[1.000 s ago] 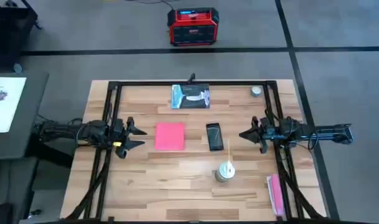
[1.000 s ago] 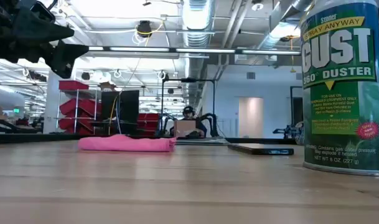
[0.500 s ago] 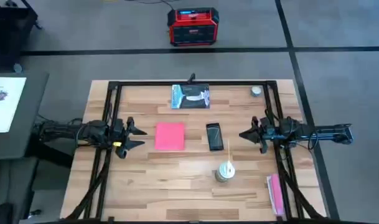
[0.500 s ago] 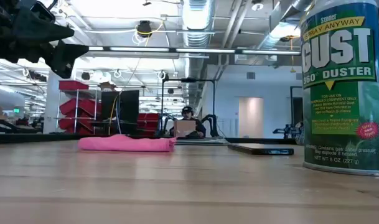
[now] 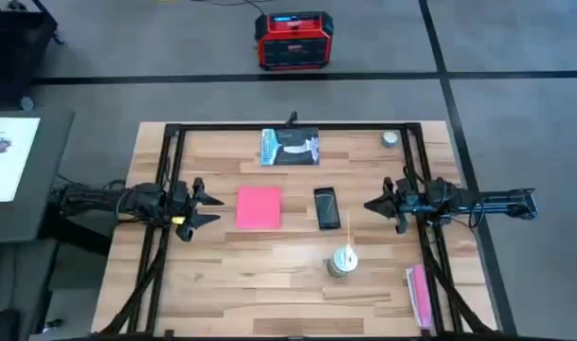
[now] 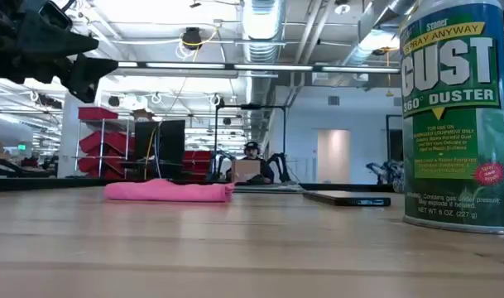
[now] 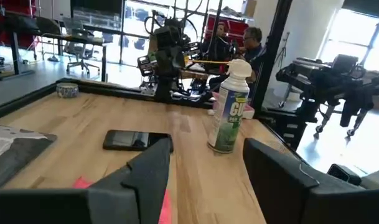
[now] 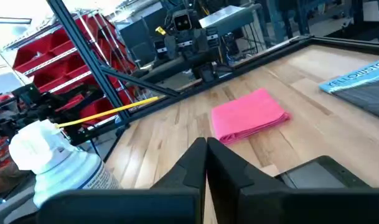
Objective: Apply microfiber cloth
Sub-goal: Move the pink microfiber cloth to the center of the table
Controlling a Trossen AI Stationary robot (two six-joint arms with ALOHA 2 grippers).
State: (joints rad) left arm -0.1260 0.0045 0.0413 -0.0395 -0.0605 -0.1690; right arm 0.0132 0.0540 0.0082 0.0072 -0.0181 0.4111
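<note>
Cloth (image 5: 259, 207) lies flat mid-table (image 5: 269, 284), just left of the phone (image 5: 327, 207), touched by neither arm. Left tool (image 5: 212, 208) hovers beside it, fingers spread, empty. Right tool (image 5: 369, 205) right of phone, fingers together, empty.

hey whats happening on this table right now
Nothing is being handled at the moment. The left claw hangs open above the table's left side, pointing at the microfiber cloth, which lies flat and untouched in the middle. Beside the cloth lies a black phone, with a duster can standing nearer the front edge. The right claw waits shut on the far side of the phone. The table also holds a printed sheet at the back.
</note>
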